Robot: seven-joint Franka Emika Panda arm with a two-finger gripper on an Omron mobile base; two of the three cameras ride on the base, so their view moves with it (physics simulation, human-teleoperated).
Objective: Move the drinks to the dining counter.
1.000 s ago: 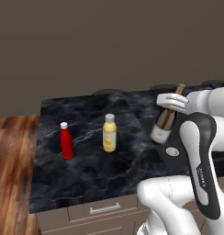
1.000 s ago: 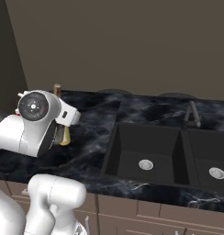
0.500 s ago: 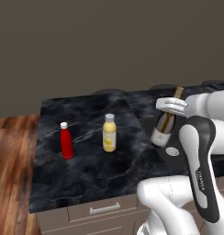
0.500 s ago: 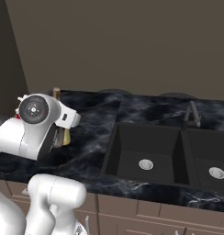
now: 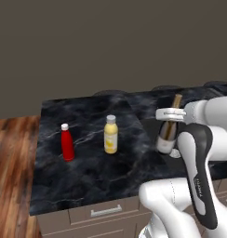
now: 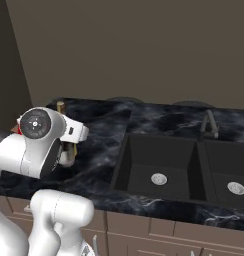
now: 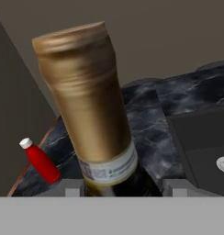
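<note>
Gold-foiled at the neck, the wine bottle (image 5: 168, 135) hangs upright just above the black marble tabletop (image 5: 87, 167), its neck clamped between the partly closed hand (image 5: 170, 114), apparently ready for carrying to the dining counter.

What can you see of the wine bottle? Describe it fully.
The wine bottle is dark glass with a gold foil neck and a pale label band. It hangs roughly upright beside the sink above the black marble counter. The gripper is shut on its neck; its base does not touch the counter.
</note>
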